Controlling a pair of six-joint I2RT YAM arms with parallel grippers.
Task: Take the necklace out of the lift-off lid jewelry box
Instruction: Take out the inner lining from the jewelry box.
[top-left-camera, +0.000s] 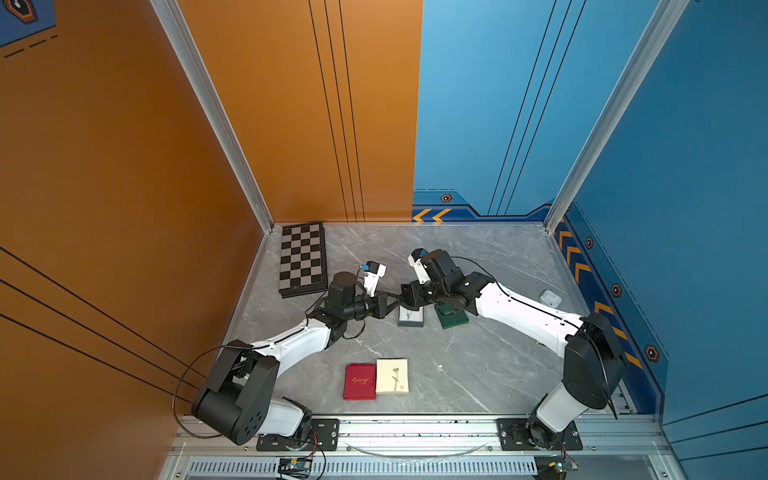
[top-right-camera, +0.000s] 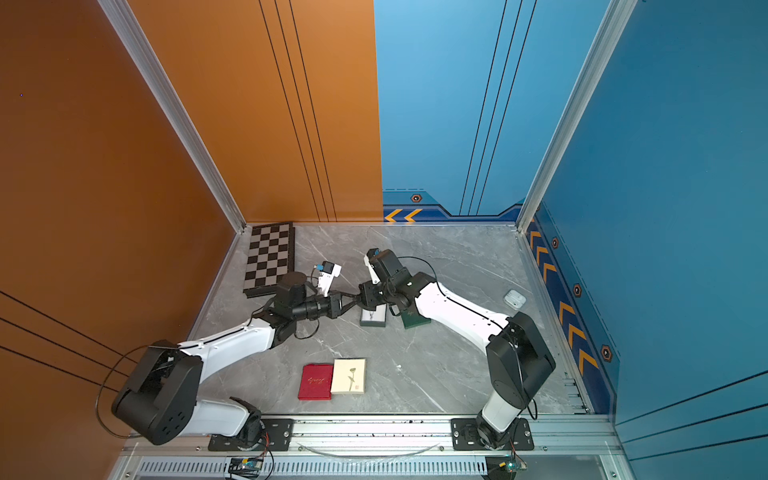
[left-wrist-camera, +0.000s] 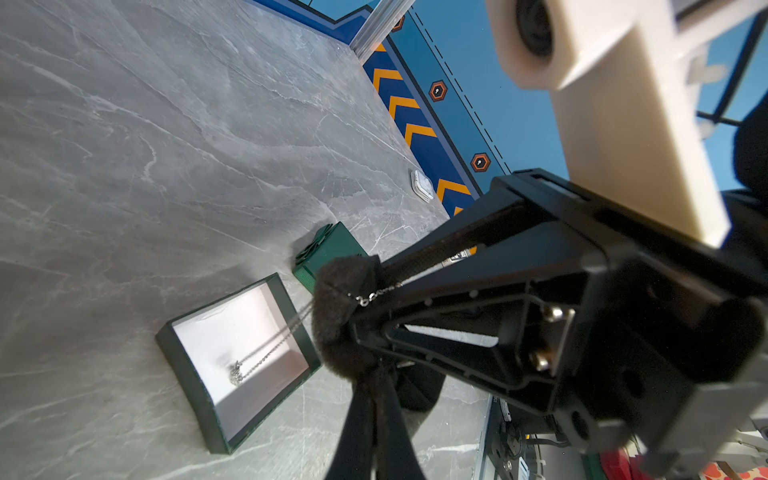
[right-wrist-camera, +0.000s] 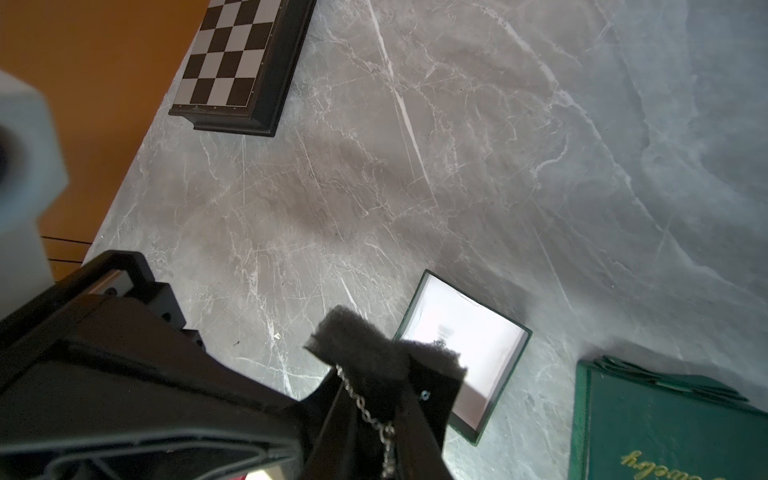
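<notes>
1. Your left gripper pinches the thin silver chain necklace (left-wrist-camera: 272, 345) near one end. Your right gripper, partly open, meets it tip to tip. A loosened pinch would likely drop the chain.
2. Below both, its long axis runs steeply down, with the pendant (left-wrist-camera: 236, 372) pointing into the open dark-green, white-lined box (left-wrist-camera: 195, 395). A sideways pull could snag the rim.

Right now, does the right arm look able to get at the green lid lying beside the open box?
Probably not yet. The green lid lies close under that arm's wrist, uncovered, but the right gripper is partly open around the necklace above the open box, so it would first have to come clear.
</notes>
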